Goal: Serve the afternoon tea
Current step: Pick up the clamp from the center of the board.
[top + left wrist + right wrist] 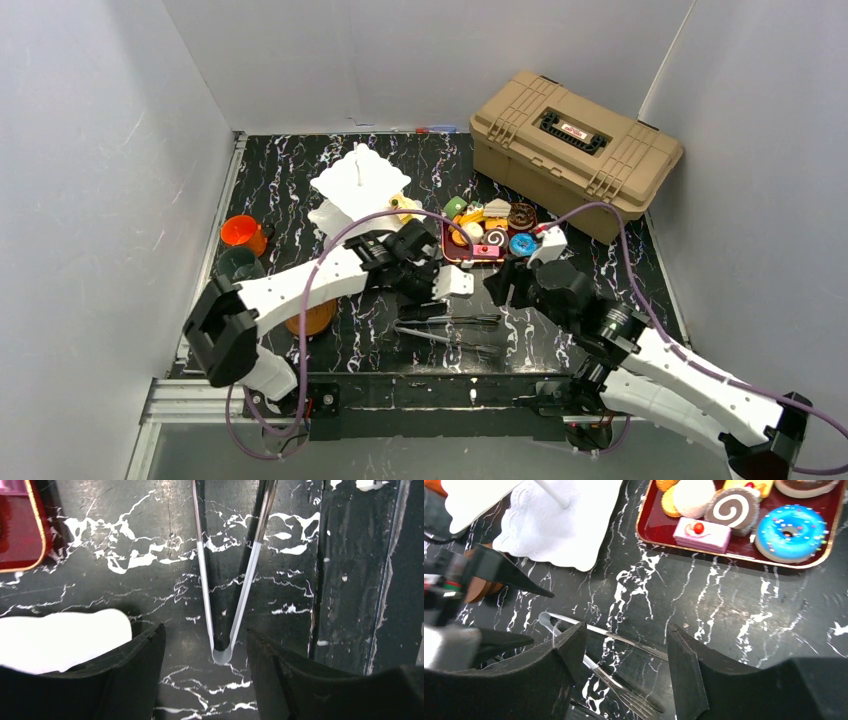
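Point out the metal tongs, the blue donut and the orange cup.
metal tongs [222, 656], left wrist view, on the closed bend.
blue donut [811, 532], right wrist view, on the icing right of the hole.
orange cup [243, 232], top external view, on its open mouth.

Tongs [450, 330] lie across the near middle of the desk [300, 170]. Beyond a bare strip, the tray [651, 520] blocks the centre, the stand [358, 180] the far left, and the toolbox [575, 135] the far right.

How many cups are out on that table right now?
2. An orange cup stands at the left edge of the table, and a dark cup sits just in front of it, towards the near edge. No others show, though one might be hidden from view.
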Tool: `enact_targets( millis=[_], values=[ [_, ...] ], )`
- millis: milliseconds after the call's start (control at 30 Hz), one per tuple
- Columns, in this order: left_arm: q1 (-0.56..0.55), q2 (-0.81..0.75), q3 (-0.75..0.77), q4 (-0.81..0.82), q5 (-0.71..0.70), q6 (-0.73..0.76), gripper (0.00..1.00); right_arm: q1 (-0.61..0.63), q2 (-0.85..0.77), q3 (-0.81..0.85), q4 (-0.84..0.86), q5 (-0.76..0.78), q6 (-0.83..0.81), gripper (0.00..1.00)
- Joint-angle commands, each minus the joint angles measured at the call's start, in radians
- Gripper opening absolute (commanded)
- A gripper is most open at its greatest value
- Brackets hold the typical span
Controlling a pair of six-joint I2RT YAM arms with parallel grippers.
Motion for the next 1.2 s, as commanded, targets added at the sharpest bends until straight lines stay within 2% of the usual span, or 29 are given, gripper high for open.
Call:
enact_targets(
  millis=[0, 167, 433, 600, 700, 733, 833, 967, 1167],
  values=[
    [-0.029, 0.084, 0.047, 0.032, -0.011, -0.084, 0.56, 0.002, -0.090, 0.036, -0.123, 0.115, 0.038, 0.67],
    [-0.066, 0.198, 0.069, 0.061, -0.010, -0.093, 0.53, 0.002, -0.161, 0.054, -0.174, 0.196, 0.047, 0.69],
    [-0.122, 0.358, 0.120, 0.132, -0.071, -0.099, 0.47, 0.002, -0.193, 0.115, -0.241, 0.235, 0.042, 0.72],
    [-0.124, 0.424, 0.142, 0.144, -0.090, -0.096, 0.30, 0.002, -0.235, 0.119, -0.248, 0.238, 0.047, 0.72],
    [-0.124, 0.429, 0.144, 0.149, -0.082, -0.112, 0.11, 0.002, -0.259, 0.122, -0.256, 0.245, 0.052, 0.72],
    [-0.124, 0.428, 0.149, 0.149, -0.085, -0.124, 0.00, 0.002, -0.264, 0.125, -0.255, 0.249, 0.052, 0.72],
    [-0.114, 0.401, 0.176, 0.136, -0.080, -0.188, 0.00, 0.002, -0.274, 0.133, -0.235, 0.251, 0.045, 0.73],
    [-0.067, 0.259, 0.244, 0.115, -0.001, -0.348, 0.00, 0.002, -0.275, 0.165, -0.183, 0.248, 0.024, 0.75],
    [0.086, 0.096, 0.500, 0.064, 0.181, -0.618, 0.00, 0.002, -0.292, 0.224, -0.056, 0.248, -0.008, 0.78]
  ],
)
